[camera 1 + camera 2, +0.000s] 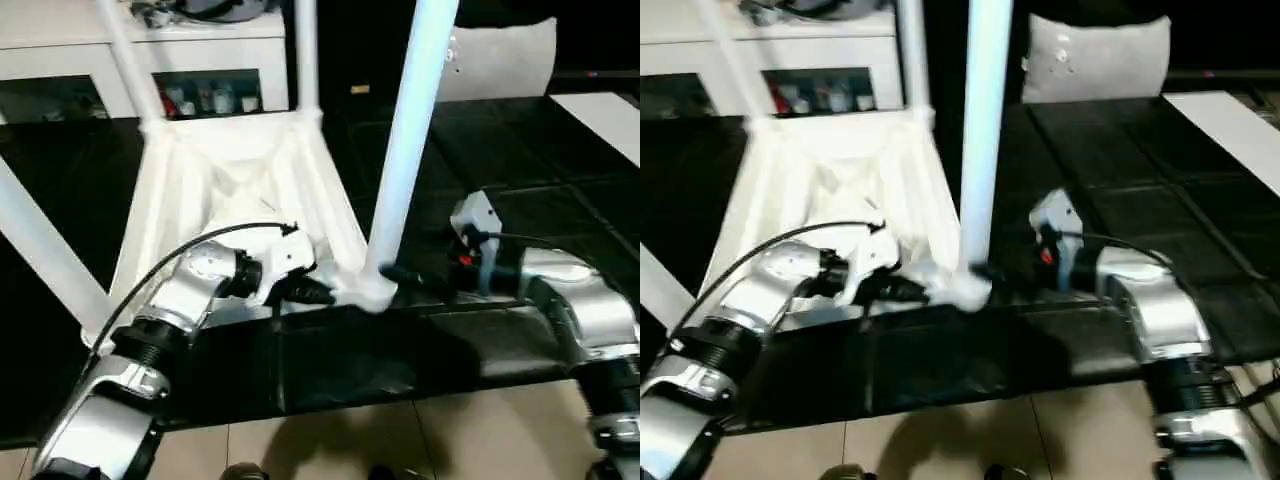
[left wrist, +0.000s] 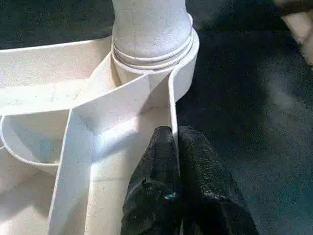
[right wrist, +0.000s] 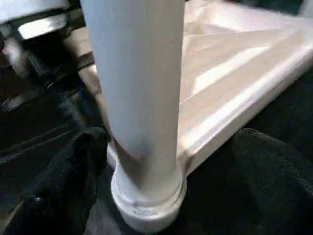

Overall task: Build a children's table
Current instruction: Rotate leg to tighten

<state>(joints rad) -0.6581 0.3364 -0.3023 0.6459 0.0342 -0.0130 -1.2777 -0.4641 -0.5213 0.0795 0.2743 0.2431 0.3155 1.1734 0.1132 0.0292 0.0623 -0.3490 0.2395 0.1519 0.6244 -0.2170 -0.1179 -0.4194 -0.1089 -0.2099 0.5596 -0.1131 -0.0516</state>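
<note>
Left gripper (image 2: 175, 147) pinched shut on a thin rim wall of the children's table (image 1: 235, 175), right by the near corner socket. Right gripper (image 3: 161, 161) spread wide, fingers either side of the near leg (image 1: 410, 140), not clamping. Table lies upside down on the black worktop (image 1: 560, 170). Four legs look seated, so assembly seems nearly done; flipping upright probably remains.

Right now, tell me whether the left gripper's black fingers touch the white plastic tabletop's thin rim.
Touching. The left wrist view shows the left gripper with both fingers pinched on the tabletop's rim, no gap.
</note>
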